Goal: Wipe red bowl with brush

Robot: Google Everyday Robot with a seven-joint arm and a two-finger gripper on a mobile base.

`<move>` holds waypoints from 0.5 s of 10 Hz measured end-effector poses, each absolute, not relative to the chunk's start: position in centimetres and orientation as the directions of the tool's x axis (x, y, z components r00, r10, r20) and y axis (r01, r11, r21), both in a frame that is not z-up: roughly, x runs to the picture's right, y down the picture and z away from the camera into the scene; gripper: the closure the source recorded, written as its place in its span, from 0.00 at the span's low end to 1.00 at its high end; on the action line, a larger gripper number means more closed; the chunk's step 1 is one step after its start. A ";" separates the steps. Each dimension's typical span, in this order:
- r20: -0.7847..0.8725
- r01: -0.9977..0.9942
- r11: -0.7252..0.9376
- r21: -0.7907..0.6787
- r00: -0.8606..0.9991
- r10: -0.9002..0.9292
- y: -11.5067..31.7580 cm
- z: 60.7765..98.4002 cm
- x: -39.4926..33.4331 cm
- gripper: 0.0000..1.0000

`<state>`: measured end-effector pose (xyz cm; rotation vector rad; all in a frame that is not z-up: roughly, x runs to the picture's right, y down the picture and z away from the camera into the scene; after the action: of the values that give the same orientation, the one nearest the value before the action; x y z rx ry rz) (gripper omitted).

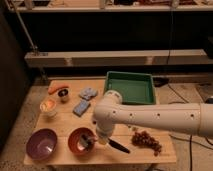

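At the front edge of the table (65,121), the gripper (94,140) hangs just right of the red bowl (76,145), the brush (119,146) jutting rightward beneath. It is clamped.

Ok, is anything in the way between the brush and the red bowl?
Nothing visible. The gripper sits at the red bowl's right side, and the brush seems to have its head inside it, handle pointing right over the table. The purple bowl and grapes lie apart on either side.
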<state>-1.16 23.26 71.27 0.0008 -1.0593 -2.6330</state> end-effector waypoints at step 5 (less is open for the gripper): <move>0.093 0.274 -0.705 0.654 -0.954 -0.284 20.0 72.9 -3.3 1.00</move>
<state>-3.35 20.03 72.87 0.0216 -1.0134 -2.6513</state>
